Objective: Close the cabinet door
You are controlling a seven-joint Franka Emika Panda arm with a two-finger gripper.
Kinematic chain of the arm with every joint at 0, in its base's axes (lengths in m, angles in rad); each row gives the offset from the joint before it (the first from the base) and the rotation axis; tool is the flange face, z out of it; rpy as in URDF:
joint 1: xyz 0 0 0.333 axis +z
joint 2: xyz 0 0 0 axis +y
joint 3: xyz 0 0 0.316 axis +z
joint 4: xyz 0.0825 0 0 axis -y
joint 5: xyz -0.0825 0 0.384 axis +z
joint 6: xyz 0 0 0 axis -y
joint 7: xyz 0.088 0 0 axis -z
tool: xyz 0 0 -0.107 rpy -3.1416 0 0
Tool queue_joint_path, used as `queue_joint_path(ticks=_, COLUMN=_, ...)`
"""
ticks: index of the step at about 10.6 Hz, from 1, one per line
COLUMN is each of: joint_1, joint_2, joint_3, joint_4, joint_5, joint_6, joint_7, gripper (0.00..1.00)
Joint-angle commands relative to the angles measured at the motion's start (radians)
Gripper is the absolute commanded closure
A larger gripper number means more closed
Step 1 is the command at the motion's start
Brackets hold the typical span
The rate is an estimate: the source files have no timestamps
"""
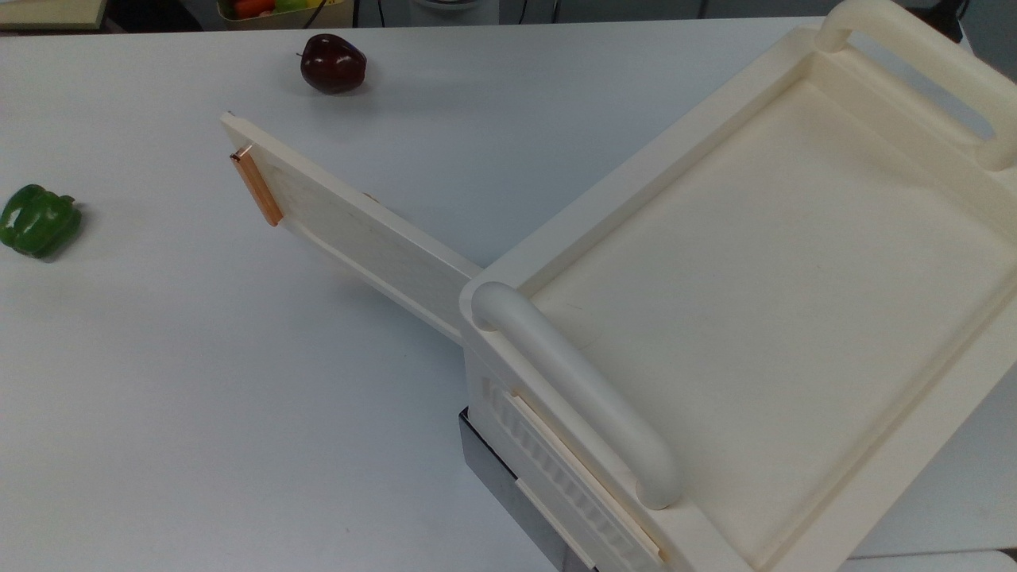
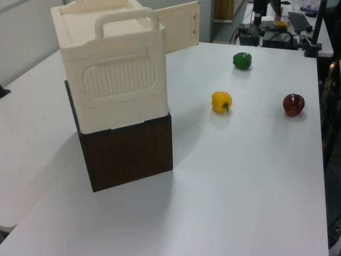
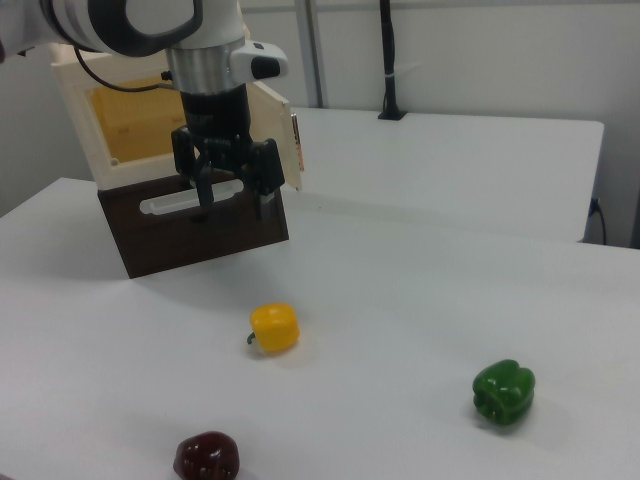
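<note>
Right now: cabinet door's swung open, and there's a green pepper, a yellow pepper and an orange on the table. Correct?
Not quite. The third item is a dark red apple, not an orange, as the left view shows. The cabinet door is swung open, with the green pepper and yellow pepper on the table.

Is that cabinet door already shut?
No, in the top view the cabinet door stands swung wide open, sticking out from the cabinet over the table.

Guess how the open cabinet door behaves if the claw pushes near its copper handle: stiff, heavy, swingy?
The cabinet door looks like a flat rigid panel, so probably no flex. Hinged to the cabinet, it should swing, not slide. It looks thin, likely light; a push near the handle gives leverage.
</note>
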Motion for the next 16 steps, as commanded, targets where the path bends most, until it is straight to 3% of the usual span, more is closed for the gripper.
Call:
queue_joint_path(ticks=1, joint_1=-0.003, joint_2=-0.012, joint_3=-0.009, joint_4=0.001, joint_5=0.018, joint_6=-0.013, joint_7=-0.02, gripper=0.0)
queue_joint_path(ticks=4, joint_1=-0.003, joint_2=-0.007, joint_3=-0.008, joint_4=-0.001, joint_5=0.021, joint_6=-0.012, joint_7=-0.049, gripper=0.0)
queue_joint_path(ticks=8, joint_1=-0.028, joint_2=-0.012, joint_3=-0.009, joint_4=-0.001, joint_5=0.092, joint_6=-0.024, joint_7=-0.126, gripper=0.0)
queue_joint_path(ticks=9, joint_1=-0.025, joint_2=-0.012, joint_3=-0.008, joint_4=-0.004, joint_5=0.094, joint_6=-0.024, joint_7=-0.129, gripper=0.1)
queue_joint_path(ticks=10, joint_1=-0.025, joint_2=-0.006, joint_3=-0.001, joint_4=-0.002, joint_5=0.094, joint_6=-0.024, joint_7=-0.131, gripper=0.3)
queue_joint_path(ticks=11, joint_1=-0.017, joint_2=-0.004, joint_3=-0.001, joint_4=-0.002, joint_5=0.094, joint_6=-0.021, joint_7=-0.134, gripper=0.56)
queue_joint_path(ticks=13, joint_1=0.0, joint_2=0.003, joint_3=-0.001, joint_4=-0.004, joint_5=0.11, joint_6=-0.006, joint_7=-0.154, gripper=0.9)
queue_joint_path(ticks=14, joint_1=0.006, joint_2=0.02, joint_3=-0.003, joint_4=-0.002, joint_5=0.127, joint_6=0.003, joint_7=-0.193, gripper=1.0)
queue_joint_path(ticks=16, joint_1=0.023, joint_2=0.029, joint_3=-0.004, joint_4=-0.005, joint_5=0.124, joint_6=0.116, joint_7=-0.267, gripper=1.0)
